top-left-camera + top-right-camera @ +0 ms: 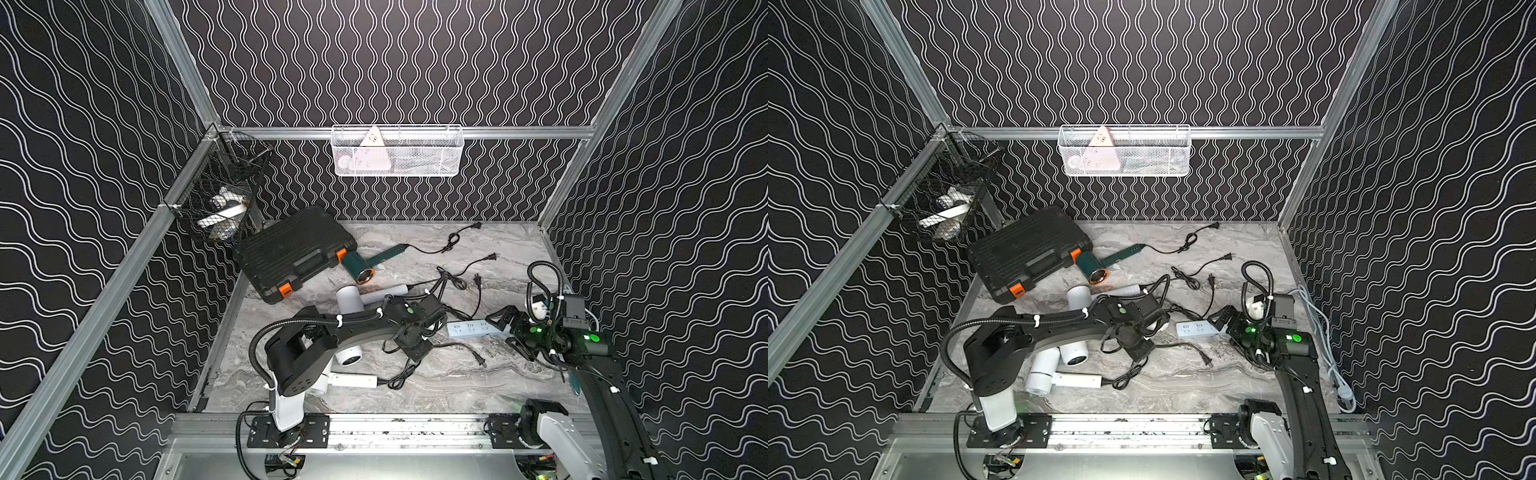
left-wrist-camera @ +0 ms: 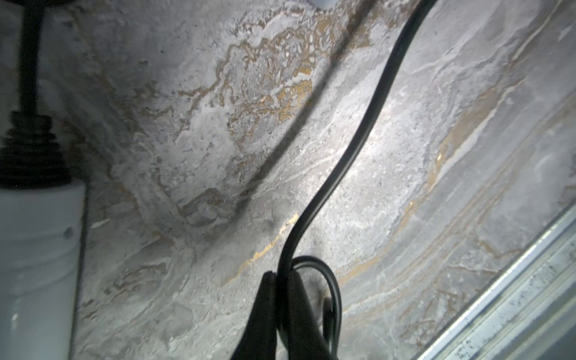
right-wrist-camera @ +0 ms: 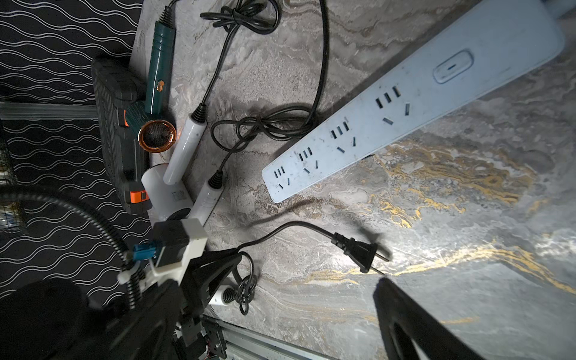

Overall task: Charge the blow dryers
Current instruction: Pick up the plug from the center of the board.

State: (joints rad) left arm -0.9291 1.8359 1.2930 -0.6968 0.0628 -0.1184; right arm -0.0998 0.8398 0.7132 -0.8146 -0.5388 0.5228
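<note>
1. Left gripper (image 2: pixel 280 277): clamped tight on thin black cord (image 2: pixel 358 140); white dryer handle (image 2: pixel 37 249) just beside jaws.
2. Well beyond those jaws: green dryer (image 1: pixel 360 266), touching black case (image 1: pixel 291 253).
3. Between both jaw pairs: plug (image 3: pixel 358 251), loose on table (image 3: pixel 436 218).
4. Right gripper (image 1: pixel 503 332): spread wide, gripping nothing, near end of power strip (image 3: pixel 405 109).

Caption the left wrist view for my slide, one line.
Left gripper shut on a thin black cord over the marble tabletop, with a white blow dryer handle lying nearby.
</note>
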